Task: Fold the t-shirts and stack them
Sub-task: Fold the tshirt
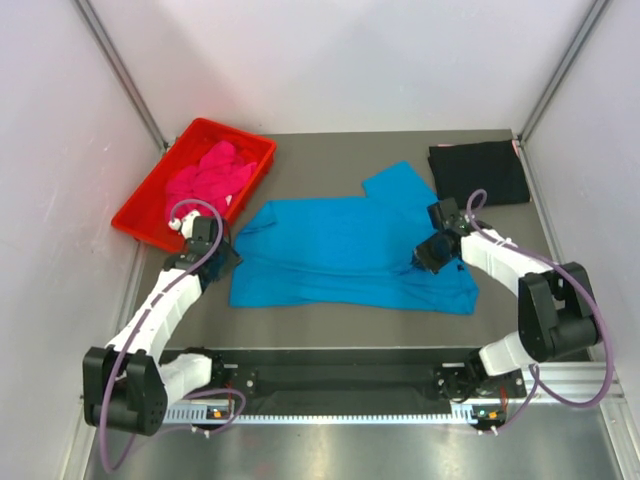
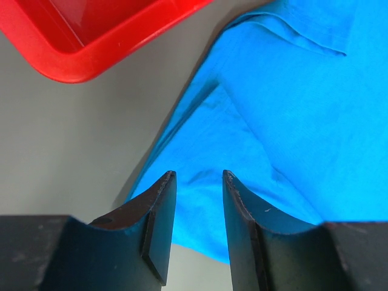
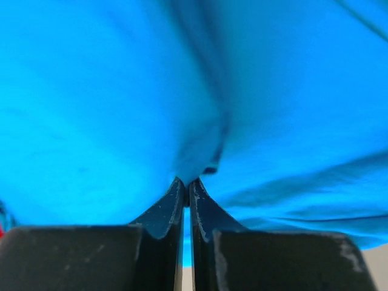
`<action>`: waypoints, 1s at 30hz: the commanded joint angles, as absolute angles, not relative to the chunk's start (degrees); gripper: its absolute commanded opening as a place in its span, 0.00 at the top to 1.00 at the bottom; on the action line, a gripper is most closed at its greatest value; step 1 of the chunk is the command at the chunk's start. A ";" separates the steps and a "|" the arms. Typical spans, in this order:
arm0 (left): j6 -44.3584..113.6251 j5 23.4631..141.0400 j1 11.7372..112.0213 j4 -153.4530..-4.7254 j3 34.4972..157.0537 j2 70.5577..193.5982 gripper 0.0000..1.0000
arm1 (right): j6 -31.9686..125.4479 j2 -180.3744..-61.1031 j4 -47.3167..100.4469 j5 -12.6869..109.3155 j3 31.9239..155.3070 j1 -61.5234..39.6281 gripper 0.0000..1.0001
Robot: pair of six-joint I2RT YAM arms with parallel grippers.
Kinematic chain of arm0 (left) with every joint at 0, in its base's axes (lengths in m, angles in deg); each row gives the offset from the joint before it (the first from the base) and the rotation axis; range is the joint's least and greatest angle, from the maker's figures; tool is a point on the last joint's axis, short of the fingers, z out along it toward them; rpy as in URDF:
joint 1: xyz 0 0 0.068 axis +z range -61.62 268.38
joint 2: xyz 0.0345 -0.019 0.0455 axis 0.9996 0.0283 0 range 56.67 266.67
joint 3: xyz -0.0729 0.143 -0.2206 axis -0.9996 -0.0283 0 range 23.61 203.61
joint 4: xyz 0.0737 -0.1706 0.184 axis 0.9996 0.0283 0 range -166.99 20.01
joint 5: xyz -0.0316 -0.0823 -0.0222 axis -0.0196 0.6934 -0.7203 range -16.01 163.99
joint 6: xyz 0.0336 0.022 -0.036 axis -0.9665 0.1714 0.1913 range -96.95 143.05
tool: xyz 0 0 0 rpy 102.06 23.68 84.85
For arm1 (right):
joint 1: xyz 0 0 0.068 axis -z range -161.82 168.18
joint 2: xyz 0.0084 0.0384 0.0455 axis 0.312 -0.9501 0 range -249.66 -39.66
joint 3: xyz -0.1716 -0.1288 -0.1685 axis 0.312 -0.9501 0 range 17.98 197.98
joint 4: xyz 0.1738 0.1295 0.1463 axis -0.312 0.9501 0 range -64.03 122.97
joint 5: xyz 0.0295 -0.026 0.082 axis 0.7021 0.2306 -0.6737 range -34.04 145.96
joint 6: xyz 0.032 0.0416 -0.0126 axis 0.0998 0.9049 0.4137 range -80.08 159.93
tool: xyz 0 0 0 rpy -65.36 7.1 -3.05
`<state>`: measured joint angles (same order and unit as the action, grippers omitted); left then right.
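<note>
Across the middle of the grey table (image 1: 340, 325) lay the soft turquoise-blue cloth t-shirt (image 1: 340, 250), likely light and limp, best pinched at its edges. The right gripper (image 3: 187, 182) was clamped on a raised fold; the left gripper (image 2: 199, 177) stood open over its left edge.

The bright turquoise-blue cloth t-shirt (image 1: 345, 250) lies spread out in the middle of the grey table (image 1: 330, 150). It is a bit wrinkled, with one sleeve pointing to the far side. The black cloth t-shirt (image 1: 480, 172) sits folded flat in the far right corner. The magenta-pink cloth t-shirt (image 1: 208, 178) is bunched up inside the red plastic tray (image 1: 138, 216) at the far left.
</note>
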<state>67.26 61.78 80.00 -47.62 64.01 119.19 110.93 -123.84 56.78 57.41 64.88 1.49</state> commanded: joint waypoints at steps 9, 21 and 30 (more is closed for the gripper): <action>66.38 57.47 80.20 -50.70 65.97 123.64 0.57 | 107.34 -128.95 53.13 60.97 71.94 -1.51 1.00; 73.23 54.56 80.73 -46.32 61.23 119.69 0.51 | 105.58 -133.00 53.92 62.55 75.64 -3.00 1.00; 79.55 54.74 80.91 -42.53 57.45 124.35 0.51 | 106.28 -133.70 53.75 64.83 76.87 -2.92 1.00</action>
<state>75.30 56.34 80.48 -44.54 58.44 123.96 106.05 -133.44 55.09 62.17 74.01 -2.29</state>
